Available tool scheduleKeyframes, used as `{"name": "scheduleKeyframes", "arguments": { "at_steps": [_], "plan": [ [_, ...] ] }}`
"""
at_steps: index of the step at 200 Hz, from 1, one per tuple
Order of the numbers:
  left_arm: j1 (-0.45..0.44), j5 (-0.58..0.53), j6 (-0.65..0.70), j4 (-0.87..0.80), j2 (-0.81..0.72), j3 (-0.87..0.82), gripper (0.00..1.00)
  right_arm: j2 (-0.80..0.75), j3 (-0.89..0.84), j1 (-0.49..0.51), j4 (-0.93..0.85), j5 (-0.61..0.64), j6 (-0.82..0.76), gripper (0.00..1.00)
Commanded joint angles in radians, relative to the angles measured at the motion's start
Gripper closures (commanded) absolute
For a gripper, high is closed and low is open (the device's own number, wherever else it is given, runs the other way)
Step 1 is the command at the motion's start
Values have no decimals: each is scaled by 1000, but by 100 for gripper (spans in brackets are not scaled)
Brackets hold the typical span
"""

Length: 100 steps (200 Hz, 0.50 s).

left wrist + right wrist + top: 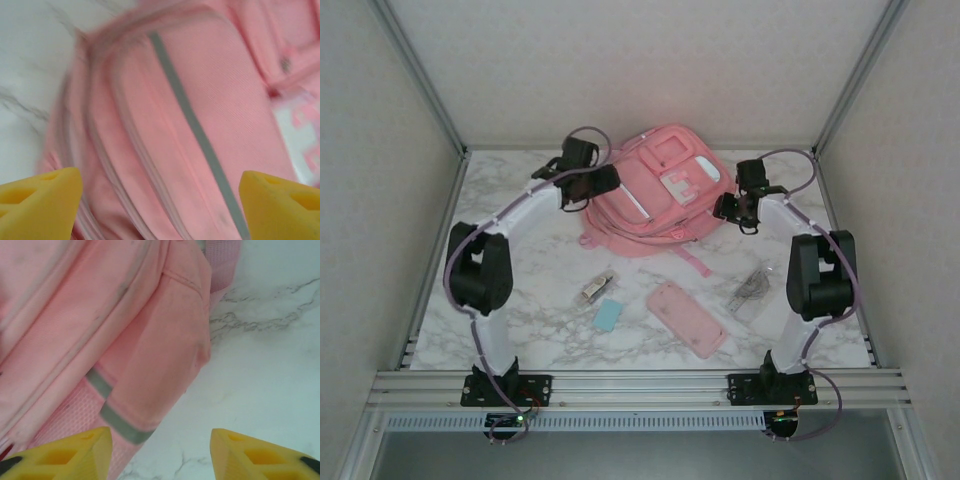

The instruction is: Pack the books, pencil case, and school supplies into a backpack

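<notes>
The pink backpack (655, 195) lies flat at the back middle of the table. My left gripper (600, 185) hovers at its left edge, open over the zipper seams and a grey stripe (195, 125), its yellow fingertips (40, 200) wide apart. My right gripper (728, 208) is at the bag's right side, open above the side pocket (150, 370) and bare marble, holding nothing. The pink pencil case (686, 318) lies near the front. A light-blue block (608, 316), a silvery stubby item (595, 290) and a transparent strip (750, 288) lie loose on the table. The books are out of view.
A pink strap (695, 262) trails from the backpack toward the pencil case. The marble table (520, 330) is walled by a metal frame and white panels on three sides. Both arm bases stand on the front rail (640, 385).
</notes>
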Motion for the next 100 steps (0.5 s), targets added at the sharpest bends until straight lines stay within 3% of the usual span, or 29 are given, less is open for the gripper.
{"name": "scheduleKeyframes", "arguments": {
  "at_steps": [1, 26, 45, 56, 100],
  "plan": [
    [-76, 20, -30, 4, -83, -102, 18, 62, 21, -24, 27, -72, 5, 44],
    [-157, 70, -114, 51, -107, -186, 18, 82, -16, -26, 125, -157, 53, 50],
    [-217, 97, -169, 96, -90, -220, 18, 84, -69, -25, 203, -253, 116, 88],
    [-240, 87, -188, 119, -69, -231, 18, 80, -104, -21, 240, -294, 154, 100],
    [-245, -18, -219, 208, 55, -245, 17, -4, -306, 58, 404, -336, 294, 100]
  ]
}}
